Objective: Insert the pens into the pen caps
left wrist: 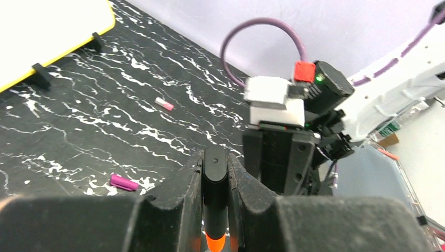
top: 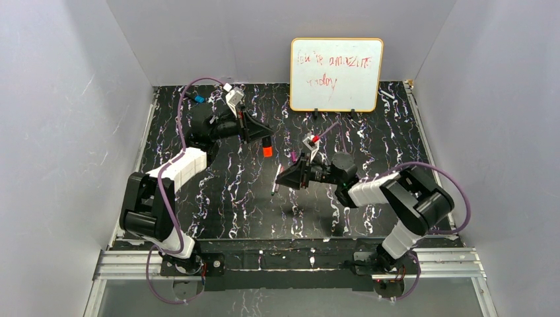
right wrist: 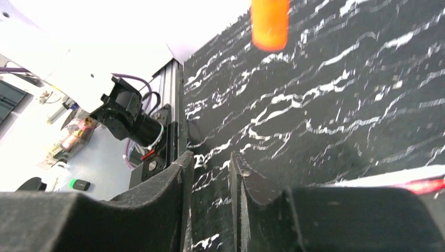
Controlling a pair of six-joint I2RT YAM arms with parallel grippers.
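Note:
My left gripper (top: 263,137) is shut on the black marker (left wrist: 215,189) and holds it upright above the mat, orange end (top: 267,150) down. That orange end also shows at the top of the right wrist view (right wrist: 269,23). My right gripper (top: 285,177) is well above the mat's middle, jaws a little apart with nothing between them (right wrist: 210,157). The pale pink-grey pen (top: 274,183) lies on the mat below its finger (right wrist: 391,177). A magenta cap (top: 293,156) lies loose between the two grippers (left wrist: 124,182). No black cap or magenta pen shows.
A yellow-framed whiteboard (top: 337,74) with red writing stands at the back. A small white-and-pink piece (left wrist: 164,104) lies on the black marbled mat (top: 370,139) beyond the magenta cap. Grey walls close in both sides. An aluminium rail (top: 297,261) runs along the near edge.

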